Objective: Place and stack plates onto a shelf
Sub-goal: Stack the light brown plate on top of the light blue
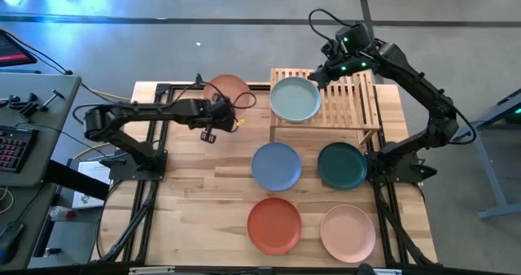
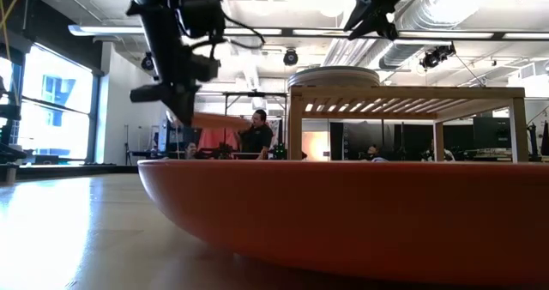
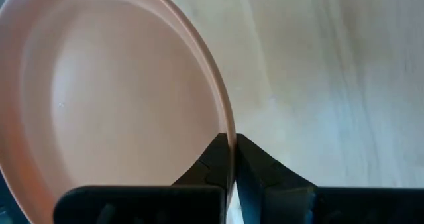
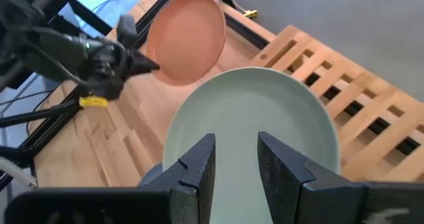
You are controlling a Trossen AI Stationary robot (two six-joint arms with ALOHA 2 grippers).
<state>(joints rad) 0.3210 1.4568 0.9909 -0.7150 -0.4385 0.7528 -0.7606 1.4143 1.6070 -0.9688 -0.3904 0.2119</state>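
Peach plate (image 1: 227, 90), lifted clear of the worktop (image 1: 203, 202) beside the shelf (image 1: 352, 104), rim pinched in the closed left gripper (image 1: 221, 112). Pale teal plate (image 1: 295, 99) already lies on the shelf; right gripper (image 1: 321, 73) hovers above it, fingers partly parted, holding nothing. Step in hand: carrying plate 2. Next: bring it to the right gripper, close that on it, release the left.

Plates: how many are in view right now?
6: pale teal plate on the shelf; peach plate in the left gripper; blue, dark green, terracotta-orange, pink on the table. Others may be hidden.
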